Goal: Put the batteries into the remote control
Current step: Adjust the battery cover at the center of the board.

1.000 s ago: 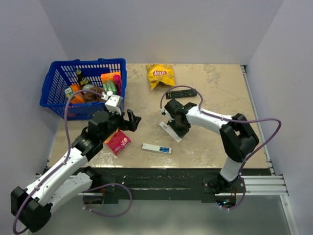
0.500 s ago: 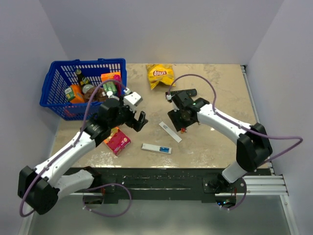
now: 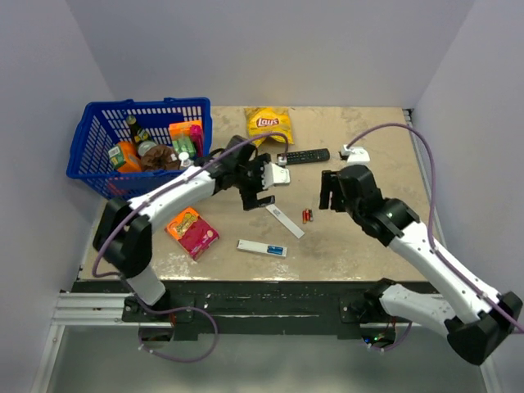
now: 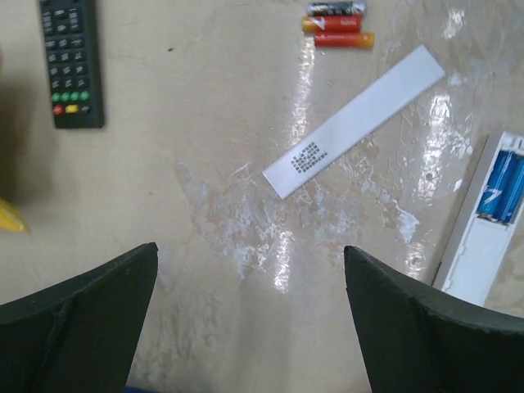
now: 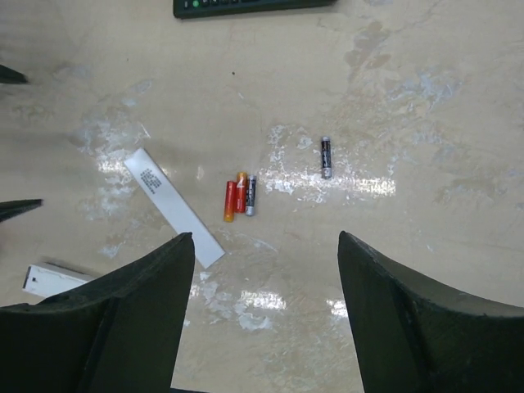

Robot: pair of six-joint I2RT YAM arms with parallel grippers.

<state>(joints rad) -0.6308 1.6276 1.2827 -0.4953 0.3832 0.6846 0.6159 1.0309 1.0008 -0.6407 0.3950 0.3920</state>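
The left gripper [image 4: 250, 250] and right gripper [image 5: 264, 237] hover spread and empty above the desk [image 5: 409, 82]; the batteries [image 5: 236, 196] lie clustered beside the cover [image 5: 173, 205], the open remote [image 4: 471, 262] nearby, so the right should drop straight and pinch one battery across its middle.

The remote control [image 4: 468, 266] is plain white, with two bright blue batteries [image 4: 501, 190] showing, and its white back strip [image 4: 360, 116] has a little block of dark print. The loose red and orange batteries [image 5: 233, 199] lie on a mottled beige table [image 5: 426, 98]. The black remote [image 4: 74, 61] has green, red and yellow buttons.
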